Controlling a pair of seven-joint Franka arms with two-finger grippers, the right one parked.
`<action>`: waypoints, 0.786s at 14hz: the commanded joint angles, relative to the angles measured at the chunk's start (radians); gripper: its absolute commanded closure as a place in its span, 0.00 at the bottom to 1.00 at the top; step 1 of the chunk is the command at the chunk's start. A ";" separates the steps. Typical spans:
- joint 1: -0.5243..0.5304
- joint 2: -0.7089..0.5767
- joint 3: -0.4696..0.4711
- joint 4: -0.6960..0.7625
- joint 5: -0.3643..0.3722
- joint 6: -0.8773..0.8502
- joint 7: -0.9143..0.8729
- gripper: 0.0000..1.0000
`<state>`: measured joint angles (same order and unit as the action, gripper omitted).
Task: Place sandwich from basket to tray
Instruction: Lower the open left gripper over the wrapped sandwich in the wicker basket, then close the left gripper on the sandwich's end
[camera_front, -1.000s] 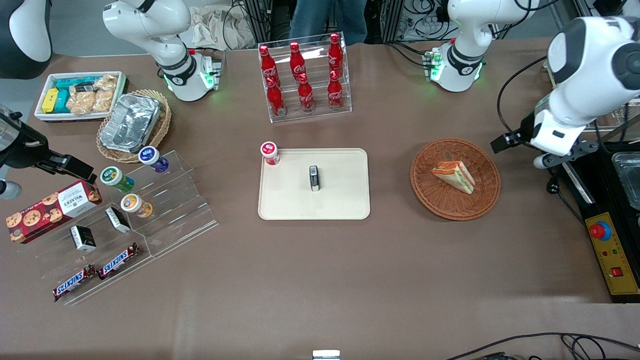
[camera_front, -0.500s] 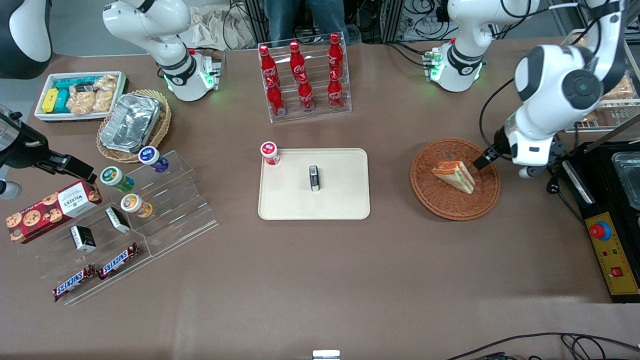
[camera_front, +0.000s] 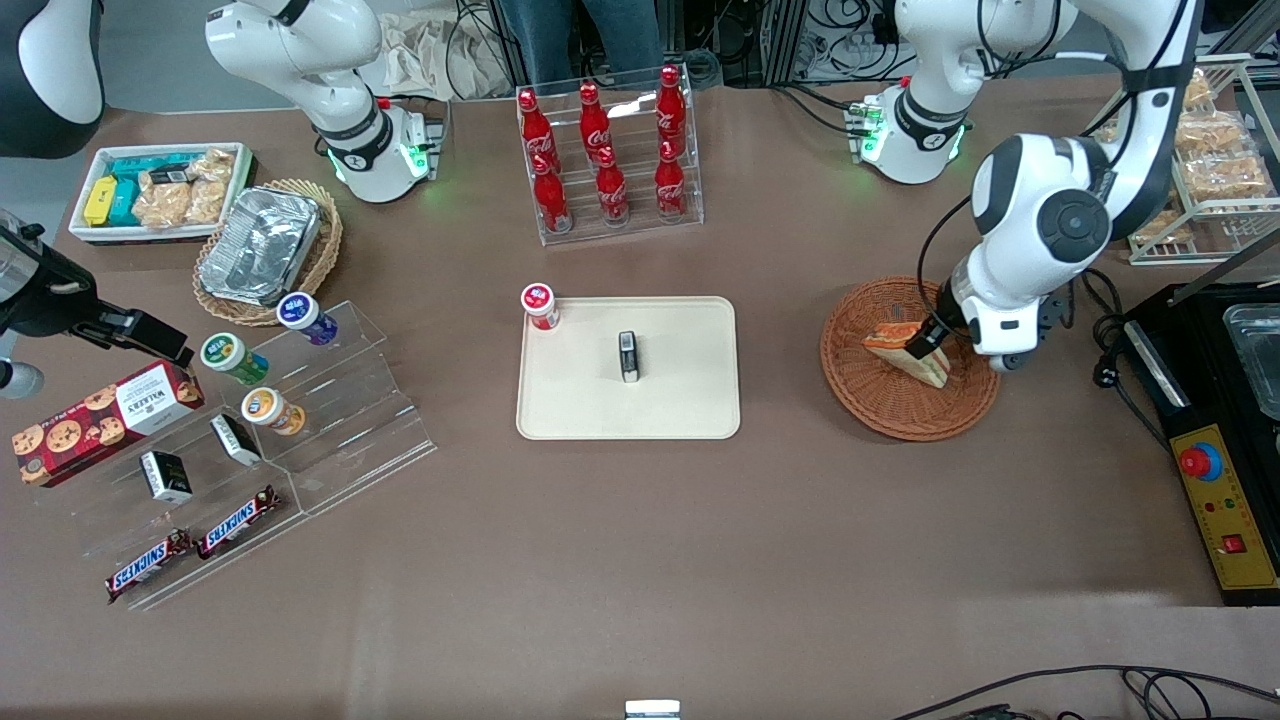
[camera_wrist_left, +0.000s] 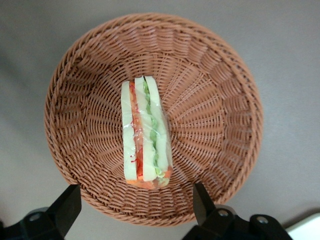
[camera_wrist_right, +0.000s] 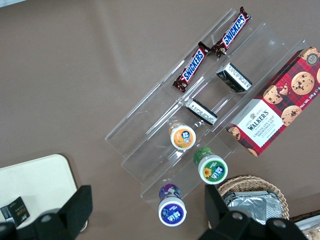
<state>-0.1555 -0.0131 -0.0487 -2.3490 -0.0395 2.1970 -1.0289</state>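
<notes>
Nearest the front camera, the brown table (camera_front: 640, 580) lies as a wide bare stretch. Next comes the cream-beige tray (camera_front: 690, 410), flat near the table's middle, with a small dark box (camera_front: 628, 356) standing on it and a red-capped bottle (camera_front: 540, 305) at the tray's corner toward the parked arm's end; most of the tray's floor is bare around the box.

Toward the working arm's end, well apart from the tray with bare table between them, sits the round reddish-brown wicker basket (camera_front: 890, 405). The sandwich (camera_front: 905, 350) lies in it, near the middle of the basket floor, clear of the rim all round. In the wrist view the sandwich (camera_wrist_left: 145, 132) rests on its crust edge, cut face up, showing pale bread, an orange-red layer and a green layer as parallel stripes; its long axis runs between the two fingers' line and the basket (camera_wrist_left: 220, 100) rim farther from them, the wider, filling-heavy end toward the fingers.

The gripper (camera_front: 926, 338) hangs directly above the sandwich, its fingers (camera_wrist_left: 202, 200) spread wide and released, one to each side of the wedge's width and touching nothing.

Farthest from the camera, a clear rack of red cola bottles (camera_front: 605, 160) stands apart from the tray.
</notes>
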 joint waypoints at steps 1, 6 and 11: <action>-0.012 -0.008 0.006 -0.050 0.012 0.042 -0.031 0.01; -0.028 0.019 0.007 -0.095 0.012 0.176 -0.092 0.01; -0.038 0.041 0.009 -0.125 0.036 0.228 -0.103 0.01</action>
<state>-0.1811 0.0299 -0.0483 -2.4425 -0.0350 2.3851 -1.1005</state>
